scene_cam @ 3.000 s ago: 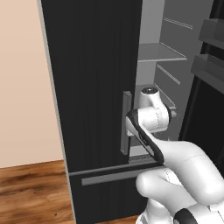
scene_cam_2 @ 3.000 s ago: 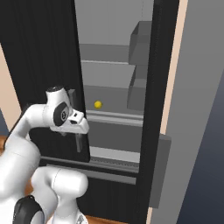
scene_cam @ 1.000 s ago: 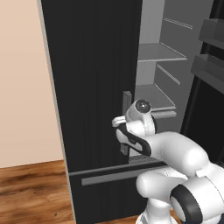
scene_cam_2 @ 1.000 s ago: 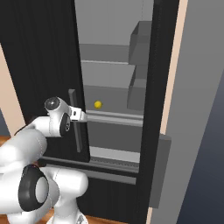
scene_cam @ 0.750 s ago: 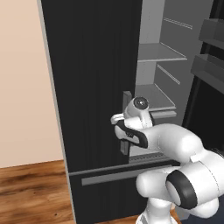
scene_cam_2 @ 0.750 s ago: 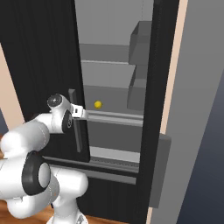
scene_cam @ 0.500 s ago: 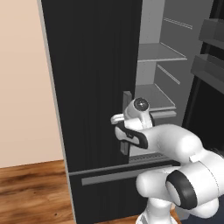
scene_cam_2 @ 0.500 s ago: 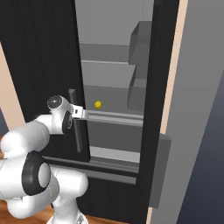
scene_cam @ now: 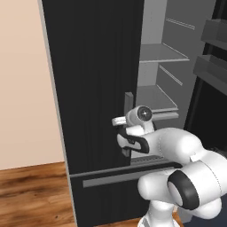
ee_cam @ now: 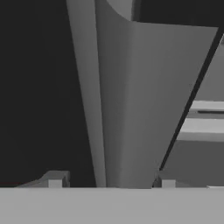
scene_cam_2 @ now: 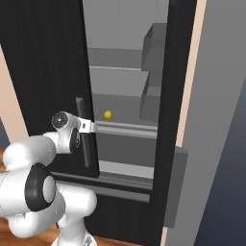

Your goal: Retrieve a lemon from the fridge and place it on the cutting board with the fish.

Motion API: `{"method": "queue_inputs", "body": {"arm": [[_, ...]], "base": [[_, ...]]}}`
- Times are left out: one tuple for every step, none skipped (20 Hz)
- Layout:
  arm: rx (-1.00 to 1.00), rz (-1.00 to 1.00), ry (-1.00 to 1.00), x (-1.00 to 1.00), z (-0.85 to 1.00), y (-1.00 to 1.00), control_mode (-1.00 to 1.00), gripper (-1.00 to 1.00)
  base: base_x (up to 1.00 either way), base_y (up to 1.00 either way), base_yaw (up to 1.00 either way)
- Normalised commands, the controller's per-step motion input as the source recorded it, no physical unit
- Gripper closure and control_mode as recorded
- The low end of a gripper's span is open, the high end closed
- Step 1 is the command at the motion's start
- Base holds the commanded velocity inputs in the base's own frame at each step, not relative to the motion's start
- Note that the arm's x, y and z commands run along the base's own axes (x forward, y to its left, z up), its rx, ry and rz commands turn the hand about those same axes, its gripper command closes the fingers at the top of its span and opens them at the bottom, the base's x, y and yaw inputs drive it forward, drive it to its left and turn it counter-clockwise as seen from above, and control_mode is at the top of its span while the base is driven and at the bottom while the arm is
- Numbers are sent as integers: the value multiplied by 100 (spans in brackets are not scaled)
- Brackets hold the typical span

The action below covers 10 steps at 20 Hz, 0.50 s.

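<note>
The gripper (ee_cam: 108, 181) is sitting with its two fingertips spread apart on either side of the grey vertical door handle (ee_cam: 127, 100) of the fridge (scene_cam: 93, 75), not yet closed on it, presumably because the left door must swing wider before the arm can reach inside. The lemon (scene_cam_2: 108, 115) is lying on a grey shelf (scene_cam_2: 122, 126) inside, behind the partly open door. The arm is folding its elbow low and pointing its wrist at the door's edge.
</note>
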Motion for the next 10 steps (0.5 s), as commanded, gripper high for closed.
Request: {"method": "queue_inputs", "body": {"arm": [[0,1,0,16,0,0,-100,100],[0,0,0,0,0,0,-100,100],[0,0,0,0,0,0,-100,100],[0,0,0,0,0,0,-100,100],[0,0,0,0,0,0,-100,100],[0,0,0,-6,0,0,-100,100],[-3,-2,0,-28,0,0,-100,100],[-7,-11,0,-66,0,6,-100,100],[-8,-14,0,-76,0,12,-100,100],[-10,-19,0,-84,7,10,-100,100]], "base": [[0,0,0],[0,0,0],[0,0,0],[0,0,0],[0,0,0],[0,0,0],[0,0,0],[0,0,0],[0,0,0],[0,0,0]]}}
